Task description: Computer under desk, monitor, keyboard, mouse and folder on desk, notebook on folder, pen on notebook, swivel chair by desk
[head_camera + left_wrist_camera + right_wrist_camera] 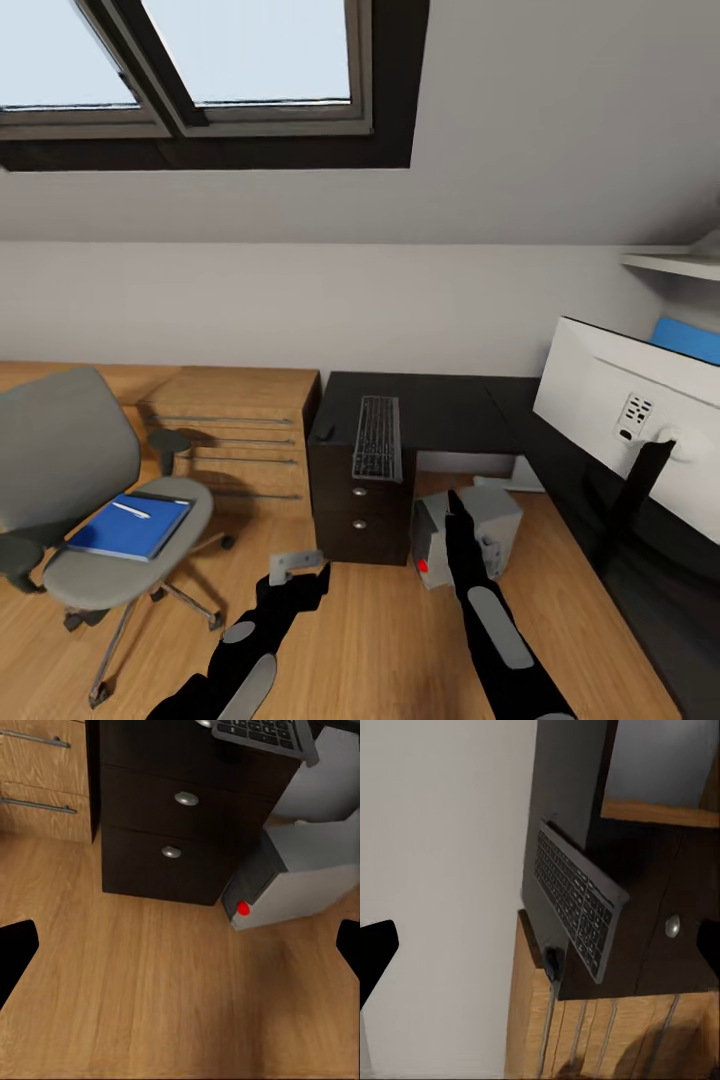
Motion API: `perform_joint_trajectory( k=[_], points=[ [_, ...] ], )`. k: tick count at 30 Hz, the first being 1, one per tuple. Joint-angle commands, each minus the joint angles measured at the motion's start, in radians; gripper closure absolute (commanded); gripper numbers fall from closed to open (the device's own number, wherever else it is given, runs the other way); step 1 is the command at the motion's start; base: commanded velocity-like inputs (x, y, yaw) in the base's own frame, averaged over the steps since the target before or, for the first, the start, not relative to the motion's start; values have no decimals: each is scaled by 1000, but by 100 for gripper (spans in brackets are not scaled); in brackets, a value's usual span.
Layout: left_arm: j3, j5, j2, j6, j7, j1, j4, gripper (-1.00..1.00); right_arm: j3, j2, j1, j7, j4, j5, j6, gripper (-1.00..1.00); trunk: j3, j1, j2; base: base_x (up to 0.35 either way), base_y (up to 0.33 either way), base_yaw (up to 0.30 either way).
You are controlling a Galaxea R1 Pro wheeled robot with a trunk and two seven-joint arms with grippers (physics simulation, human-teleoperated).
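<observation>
The grey swivel chair (70,470) stands at the left on the wood floor, apart from the desk. On its seat lies a blue notebook (130,527) over a dark folder edge (168,497), with a white pen (131,510) on top. The keyboard (377,437) (576,900) rests on the dark desk (450,405), overhanging the drawer front. The small dark mouse (325,432) (553,962) is beside it. The white monitor (625,420) stands on the desk's right wing, back towards me. The grey computer (470,528) (300,874) sits on the floor under the desk. My left gripper (298,568) and right gripper (453,503) hang open and empty above the floor.
A wooden chest of drawers (235,435) (37,772) adjoins the desk's black drawer unit (358,510) (180,832). A shelf (670,263) and a blue item (690,340) sit behind the monitor. A skylight (200,60) is set in the sloped ceiling. Open floor lies between chair and desk.
</observation>
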Motion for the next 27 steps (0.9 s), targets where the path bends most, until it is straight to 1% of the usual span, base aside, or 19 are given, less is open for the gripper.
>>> perform_joint_trajectory(
  k=[1, 2, 3, 6, 7, 9, 11, 12, 16, 19, 20, 23, 26, 27],
  points=[
    [-4, 8, 0, 2, 9, -1, 12, -100, 0, 1, -1, 6, 18, 7, -3, -100, 2, -5, 6, -312, -74, 0],
    [-4, 8, -1, 3, 9, -1, 19, -100, 1, 1, -1, 4, 26, 19, -7, -100, 5, -8, 13, -275, -70, 0],
    [-4, 9, -3, 4, 9, -1, 34, -100, 2, 1, -2, -2, 40, 46, -18, -100, 8, -12, 20, -182, -49, 0],
    [-2, 11, -6, 9, 9, -1, 58, -100, 3, 1, -3, -29, 57, 100, -43, -100, 18, -24, 41, -118, -32, 0],
    [0, 12, -9, 13, 9, -1, 69, -100, 5, 1, -3, -61, 66, 147, -59, -100, 21, -28, 48, -60, -16, 0],
    [2, 12, -11, 15, 9, -1, 77, -100, 6, 0, -3, -95, 74, 203, -69, -100, 27, -35, 62, -43, -11, 0],
    [4, 12, -12, 17, 9, -1, 84, -100, 7, 0, -3, -129, 84, 268, -76, -100, 33, -43, 76, -27, -7, 0],
    [5, 12, -12, 18, 9, -1, 97, -100, 8, 0, -3, -156, 99, 339, -81, -100, 36, -47, 83, -16, -4, 0],
    [8, 13, -13, 18, 10, -1, 154, -100, 7, -1, -3, -187, 145, 485, -90, -100, 49, -62, 111, -9, -2, 0],
    [8, 14, -13, 16, 8, -1, 211, -100, 7, -1, -4, -198, 195, 594, -112, -100, 58, -74, 132, -4, -1, 0],
    [8, 14, -14, 16, 7, -1, 250, -100, 8, -1, -4, -202, 236, 665, -138, -100, 62, -77, 139, -2, -1, 0],
    [7, 15, -15, 14, 6, -1, 303, -100, 8, 0, -4, -206, 308, 769, -194, -100, 71, -89, 160, -1, 0, 0],
    [6, 15, -15, 12, 5, -1, 346, -100, 9, -1, -4, -209, 390, 869, -268, -100, 80, -100, 181, 0, 0, 0],
    [5, 15, -16, 9, 5, -1, 371, -100, 8, -3, -4, -212, 453, 932, -323, -100, 83, -104, 188, 0, 0, 0]
  ],
)
